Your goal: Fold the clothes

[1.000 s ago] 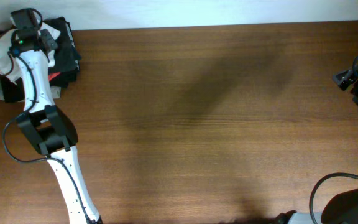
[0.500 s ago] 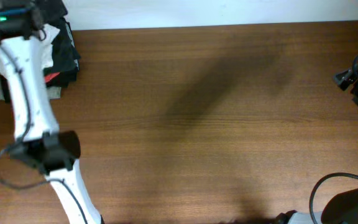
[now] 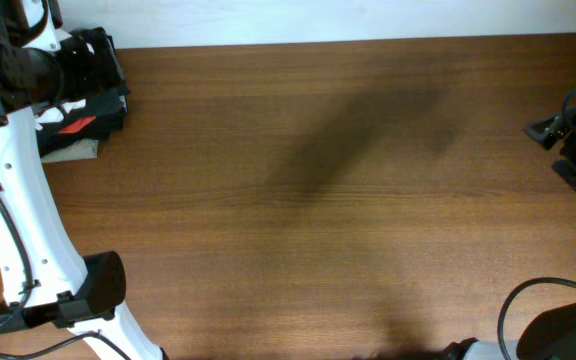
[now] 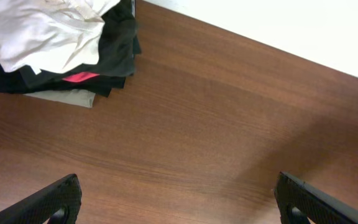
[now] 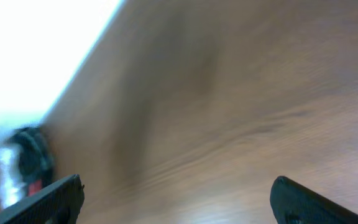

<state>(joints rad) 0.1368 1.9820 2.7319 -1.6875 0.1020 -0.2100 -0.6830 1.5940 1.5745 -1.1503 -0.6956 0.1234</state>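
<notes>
The clothes (image 4: pixel 55 50) lie in a folded pile at the table's far left corner, with a white garment (image 4: pixel 42 28) crumpled on top of black, red and khaki layers. From overhead the pile (image 3: pixel 78 125) shows partly under my left arm (image 3: pixel 8 170). My left gripper (image 4: pixel 178 193) hangs open above bare wood to the right of the pile, holding nothing. At the table's right edge my right gripper (image 3: pixel 558 150) is open and empty too, its fingers (image 5: pixel 55 196) wide apart over bare wood in a blurred wrist view.
The brown wooden table (image 3: pixel 318 200) stretches between the two arms. A white wall runs along its far edge (image 3: pixel 318 42). A black cable (image 3: pixel 528 295) loops at the front right corner.
My left gripper has opened and its arm has risen and swung back from the pile. The right gripper has shifted only slightly.
</notes>
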